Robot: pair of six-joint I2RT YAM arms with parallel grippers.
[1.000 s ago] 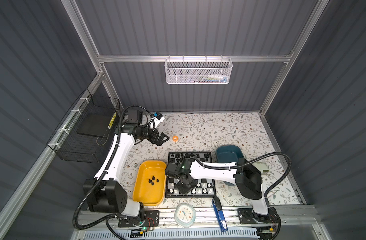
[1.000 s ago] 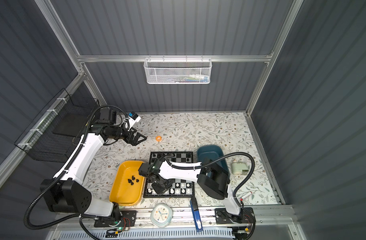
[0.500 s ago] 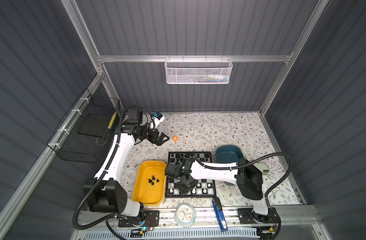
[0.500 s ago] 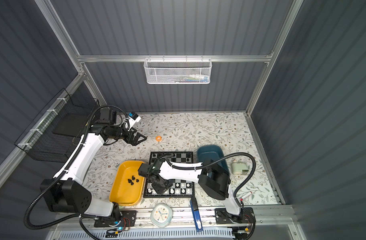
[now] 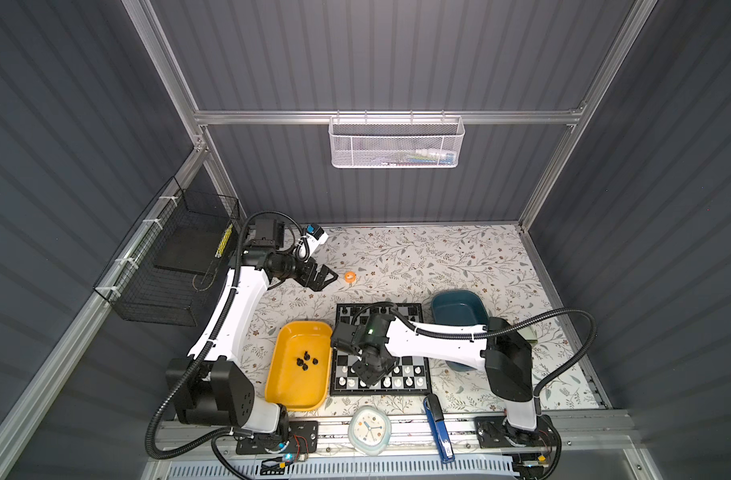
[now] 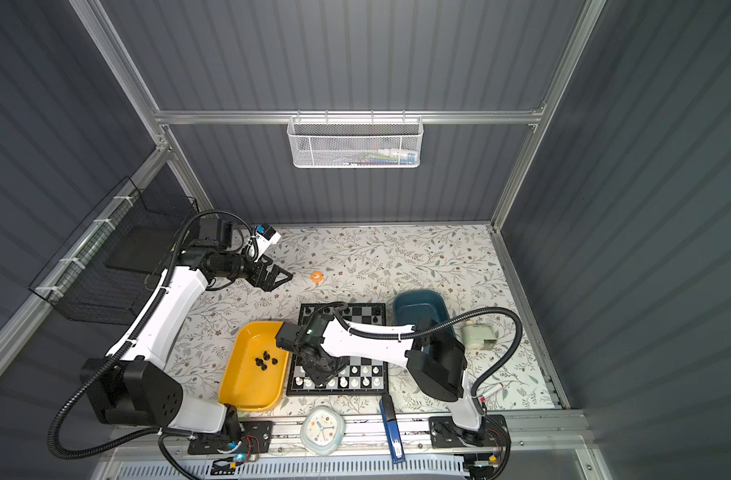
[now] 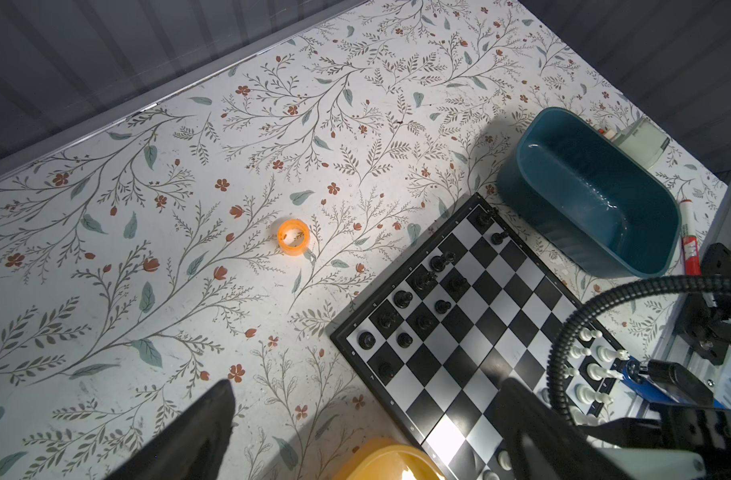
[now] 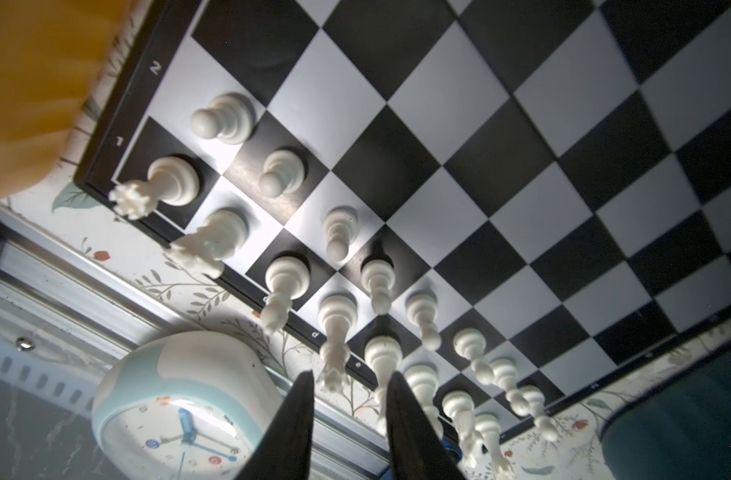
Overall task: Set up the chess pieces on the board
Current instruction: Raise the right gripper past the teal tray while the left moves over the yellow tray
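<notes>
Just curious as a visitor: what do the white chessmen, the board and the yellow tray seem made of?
White chessmen: probably moulded plastic, smooth, faint sheen.
Board: smooth, slightly glossy squares that catch the light; plastic or coated metal, cannot tell.
Yellow tray: likely glossy plastic, bright highlights on rounded walls.

a square chessboard (image 8: 438,104) has smooth black and silver-grey checks with a soft sheen. small white plastic chessmen (image 8: 226,118) look satin smooth; small black plastic chessmen (image 7: 423,281) are glossy. a yellow plastic tray (image 5: 291,399) and a deep teal plastic tray (image 7: 596,187) are smooth and shiny. the floral printed tabletop covering (image 7: 189,166) looks matt. a translucent orange plastic ring (image 7: 293,248) glows slightly. a white metal mesh basket (image 5: 397,145) looks painted; the aluminium frame (image 5: 272,117) is dull, brushed metal.
</notes>
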